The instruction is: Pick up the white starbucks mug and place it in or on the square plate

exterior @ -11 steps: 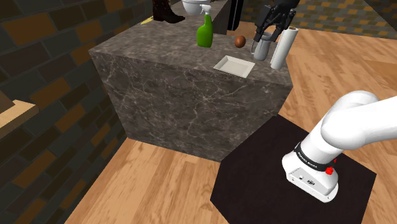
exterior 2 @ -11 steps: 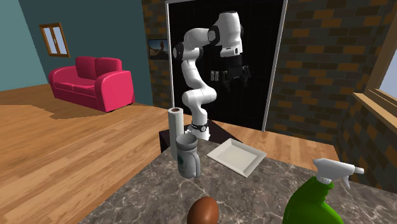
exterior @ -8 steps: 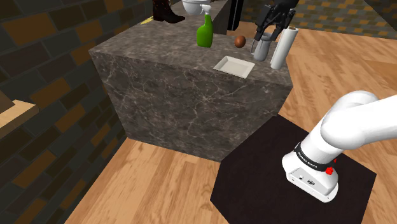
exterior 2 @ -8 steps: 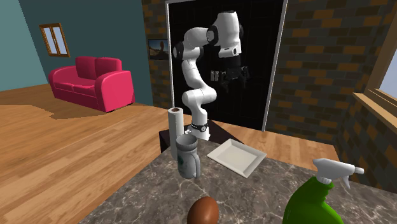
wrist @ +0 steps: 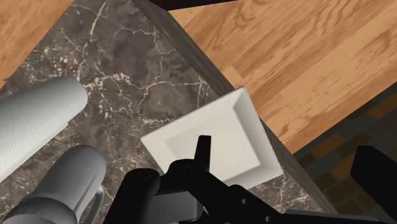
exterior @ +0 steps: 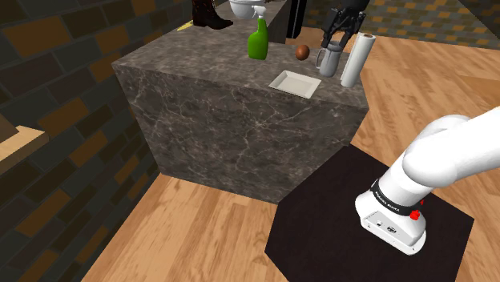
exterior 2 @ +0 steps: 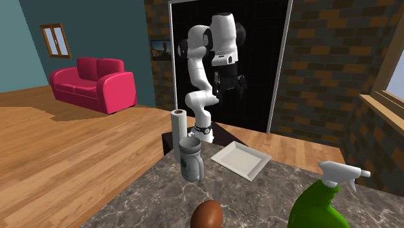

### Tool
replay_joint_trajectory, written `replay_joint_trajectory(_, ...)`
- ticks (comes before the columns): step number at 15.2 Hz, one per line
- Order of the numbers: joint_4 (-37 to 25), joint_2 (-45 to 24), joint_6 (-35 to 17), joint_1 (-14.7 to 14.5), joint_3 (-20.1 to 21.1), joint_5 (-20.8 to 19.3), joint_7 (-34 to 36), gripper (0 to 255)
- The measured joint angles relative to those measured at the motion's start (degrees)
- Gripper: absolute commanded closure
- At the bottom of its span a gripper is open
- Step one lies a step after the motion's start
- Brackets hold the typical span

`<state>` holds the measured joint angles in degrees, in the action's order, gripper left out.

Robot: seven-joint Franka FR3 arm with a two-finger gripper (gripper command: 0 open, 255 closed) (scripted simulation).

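The white arm (exterior 2: 195,68) bends up high and points its hand down. The gripper (exterior 2: 230,89) hangs open, high over the worktop's (exterior: 200,76) edge, touching nothing. The grey mug (exterior: 328,61) stands near the worktop's corner, just beside the paper roll (exterior: 352,60) and near the square plate (exterior: 294,82).

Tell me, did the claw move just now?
Yes. In the second exterior view the claw has shifted toward that view's left, closer to above the paper towel roll.

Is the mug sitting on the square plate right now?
No, the mug stands on the dark stone counter beside the square plate, not touching it.
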<state>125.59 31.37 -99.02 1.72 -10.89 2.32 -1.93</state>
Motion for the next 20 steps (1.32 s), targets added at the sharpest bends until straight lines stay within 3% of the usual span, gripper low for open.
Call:
replay_joint_trajectory(10,-12.58,-18.15,-2.88,1.85,-9.31,0.02,-12.26,0)
replay_joint_trajectory(15,-22.6,-29.2,-2.05,3.4,-13.06,2.86,-18.5,0)
replay_joint_trajectory(20,-34.26,-40.84,0.22,6.77,-15.65,6.89,-24.7,0)
